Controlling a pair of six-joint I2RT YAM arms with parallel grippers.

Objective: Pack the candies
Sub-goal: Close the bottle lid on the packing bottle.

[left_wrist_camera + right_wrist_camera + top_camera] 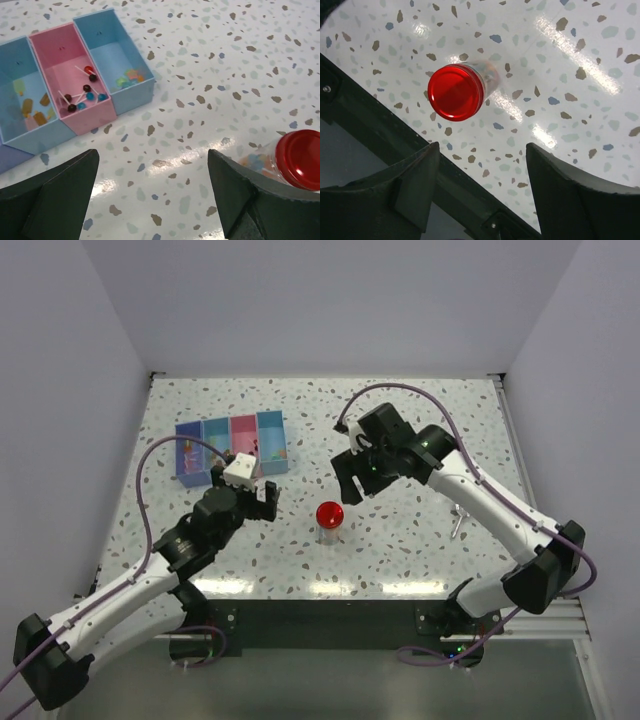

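Note:
A small clear jar with a round red lid [330,514] stands upright on the speckled table, between my two grippers. Small candies [255,162] show through its wall. A four-compartment tray [232,445] lies at the back left. In the left wrist view its pink compartment [60,47] holds lollipop-like sweets [82,95], and the blue compartments hold small green-orange sweets [129,77] and yellow-orange ones [30,107]. My left gripper [263,498] is open and empty, left of the jar [300,159]. My right gripper [350,486] is open and empty, just above and behind the jar [456,92].
The table's dark near edge [385,135] runs close under the jar in the right wrist view. A small metal piece [457,525] lies on the table to the right, under the right arm. White walls close in the table on three sides.

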